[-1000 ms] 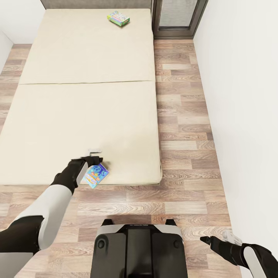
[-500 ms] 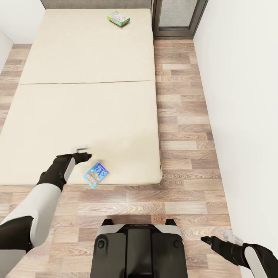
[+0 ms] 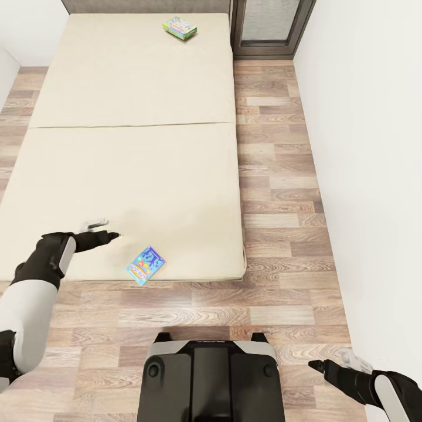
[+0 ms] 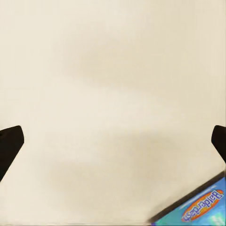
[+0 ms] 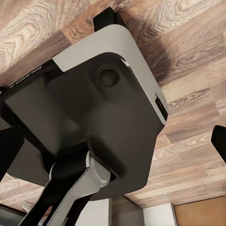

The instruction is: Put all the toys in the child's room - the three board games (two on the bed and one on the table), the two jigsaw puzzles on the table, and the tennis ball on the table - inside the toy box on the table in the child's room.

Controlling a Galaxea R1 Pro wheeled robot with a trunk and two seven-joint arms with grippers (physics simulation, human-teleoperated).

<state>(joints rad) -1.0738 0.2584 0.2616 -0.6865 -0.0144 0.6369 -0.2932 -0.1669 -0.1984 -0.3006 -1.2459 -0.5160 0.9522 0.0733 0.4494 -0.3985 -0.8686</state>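
The robot's base (image 3: 210, 375) stands on the wood floor (image 3: 281, 193) at the foot of the bed (image 3: 126, 146). Low beside the base, the right gripper (image 3: 316, 366) hangs above the floor planks; in the right wrist view its dark fingertips (image 5: 219, 141) sit at the far edges of the picture, well apart, so the jaws stand released with nothing between them — only the base and the floor lie beyond them.

The left gripper (image 3: 111, 235) hovers over the near part of the beige mattress, pointing sideways across it. Its jaws are spread wide as well: in the left wrist view the two black fingertips (image 4: 9, 143) show at opposite edges, with bare mattress between them. The blue board game (image 3: 145, 265) lies flat on the mattress near the bed's foot edge, beside the left gripper's jaws but outside them, not touching either finger; in the left wrist view one corner of it (image 4: 197, 207) shows off to the side of the jaw opening.

Far beyond both grippers, near the headboard, a second board game (image 3: 180, 27) — green and colourful — rests on the mattress. Past the bed's far corner stands a dark-framed window (image 3: 271, 26).
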